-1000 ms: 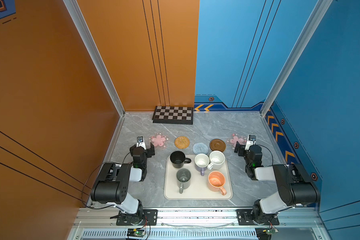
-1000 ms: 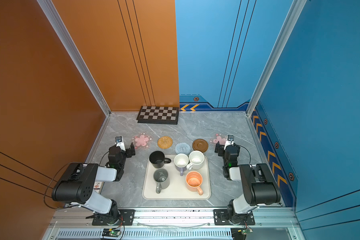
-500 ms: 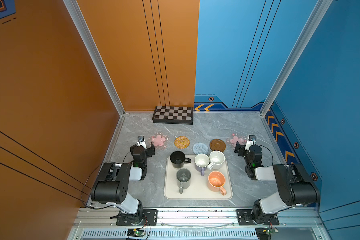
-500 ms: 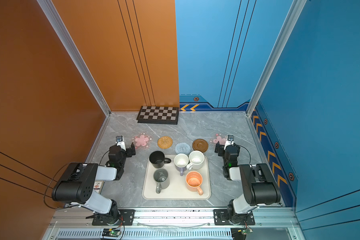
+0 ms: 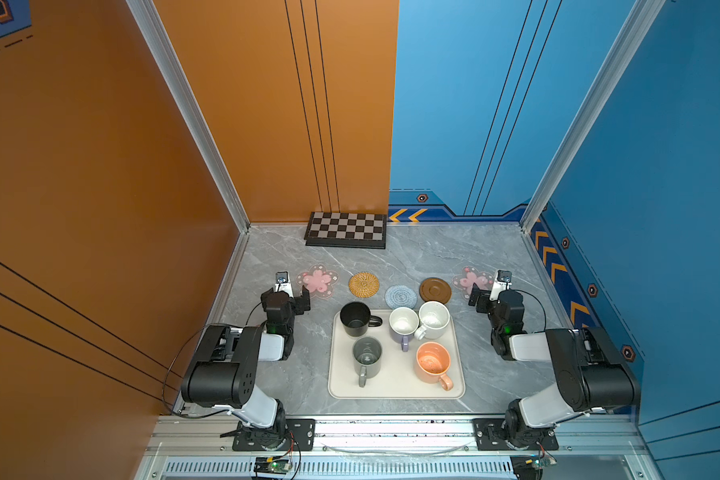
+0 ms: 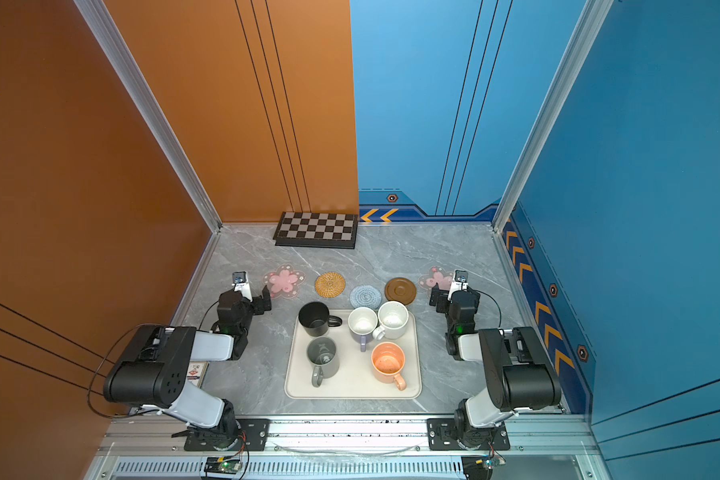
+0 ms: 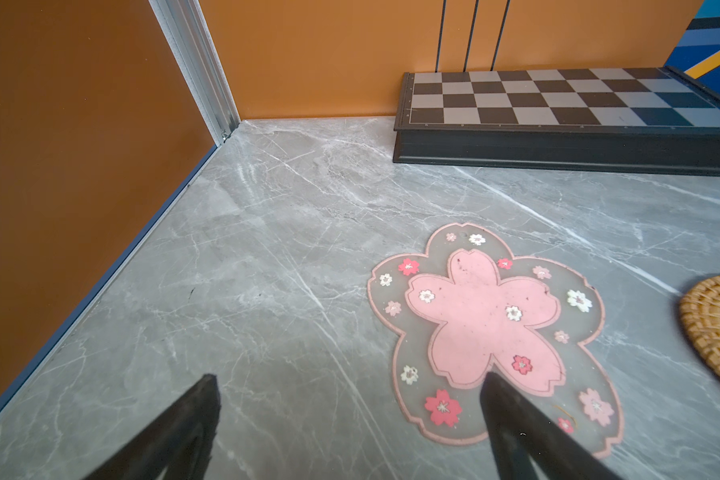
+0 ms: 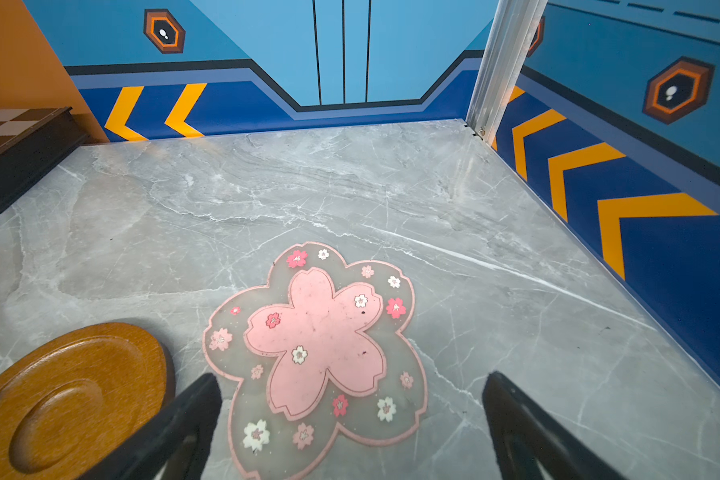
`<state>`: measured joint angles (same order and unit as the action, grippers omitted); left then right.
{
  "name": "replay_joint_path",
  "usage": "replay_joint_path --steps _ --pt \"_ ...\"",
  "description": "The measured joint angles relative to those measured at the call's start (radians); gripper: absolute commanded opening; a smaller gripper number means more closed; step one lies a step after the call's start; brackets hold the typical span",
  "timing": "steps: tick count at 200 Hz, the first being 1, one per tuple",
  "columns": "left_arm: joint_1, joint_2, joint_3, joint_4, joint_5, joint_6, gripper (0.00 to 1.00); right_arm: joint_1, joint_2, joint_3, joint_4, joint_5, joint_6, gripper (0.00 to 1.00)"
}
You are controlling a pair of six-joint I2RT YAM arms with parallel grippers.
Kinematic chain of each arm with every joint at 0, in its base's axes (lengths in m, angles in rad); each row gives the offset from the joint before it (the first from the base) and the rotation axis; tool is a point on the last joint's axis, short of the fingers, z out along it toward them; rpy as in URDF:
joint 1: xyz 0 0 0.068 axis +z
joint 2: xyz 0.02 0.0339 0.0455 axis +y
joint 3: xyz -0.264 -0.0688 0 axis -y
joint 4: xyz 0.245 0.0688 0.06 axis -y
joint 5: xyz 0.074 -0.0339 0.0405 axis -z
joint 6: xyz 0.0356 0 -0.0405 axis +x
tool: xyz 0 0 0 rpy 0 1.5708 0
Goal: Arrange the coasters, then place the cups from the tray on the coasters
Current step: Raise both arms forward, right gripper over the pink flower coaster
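Five coasters lie in a row behind the tray [image 5: 395, 388]: a pink flower [image 5: 317, 281], tan rattan [image 5: 363, 284], blue crochet [image 5: 400, 296], a brown wooden disc [image 5: 435, 289] and a second pink flower [image 5: 470, 280]. The tray holds the black [image 5: 355, 319], lavender [image 5: 403, 325], speckled white [image 5: 433, 319], grey [image 5: 366, 357] and peach [image 5: 432, 362] cups. My left gripper [image 5: 294, 293] is open at the left flower's near edge [image 7: 483, 316]. My right gripper [image 8: 351, 375] is open, with the right flower [image 8: 321, 340] on the table beyond its raised fingers and untouched.
A black-and-grey chequered board [image 5: 346, 229] lies against the back wall. Orange wall panels close the left side, blue ones the right. Bare marble floor lies between the coaster row and the board. A small card [image 6: 196, 371] lies under the left arm.
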<state>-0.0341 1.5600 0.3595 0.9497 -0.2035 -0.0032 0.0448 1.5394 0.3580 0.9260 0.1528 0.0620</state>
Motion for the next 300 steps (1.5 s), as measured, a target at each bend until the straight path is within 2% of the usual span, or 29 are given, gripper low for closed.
replay_joint_path --steps 70,96,123,155,203,251,300 --pt "0.001 -0.008 0.005 -0.028 0.002 -0.005 0.98 -0.007 0.000 0.000 -0.003 -0.027 -0.006 1.00" --pt "0.001 -0.082 0.018 -0.113 -0.020 -0.012 0.98 -0.014 -0.014 0.027 -0.079 -0.019 -0.002 1.00" --pt "-0.011 -0.171 0.044 -0.192 -0.079 -0.012 0.98 -0.018 -0.109 0.070 -0.195 -0.006 0.007 1.00" --pt "-0.077 -0.257 0.118 -0.325 -0.180 -0.011 0.98 -0.019 -0.204 0.139 -0.346 0.031 0.040 1.00" --pt "-0.212 -0.378 0.198 -0.437 -0.316 0.023 0.98 -0.004 -0.287 0.272 -0.612 0.056 0.072 1.00" --pt "-0.260 -0.472 0.315 -0.620 -0.354 0.006 0.98 0.010 -0.379 0.359 -0.810 0.089 0.100 1.00" --pt "-0.318 -0.483 0.391 -0.808 -0.357 -0.005 0.98 0.022 -0.465 0.377 -0.922 0.107 0.112 1.00"
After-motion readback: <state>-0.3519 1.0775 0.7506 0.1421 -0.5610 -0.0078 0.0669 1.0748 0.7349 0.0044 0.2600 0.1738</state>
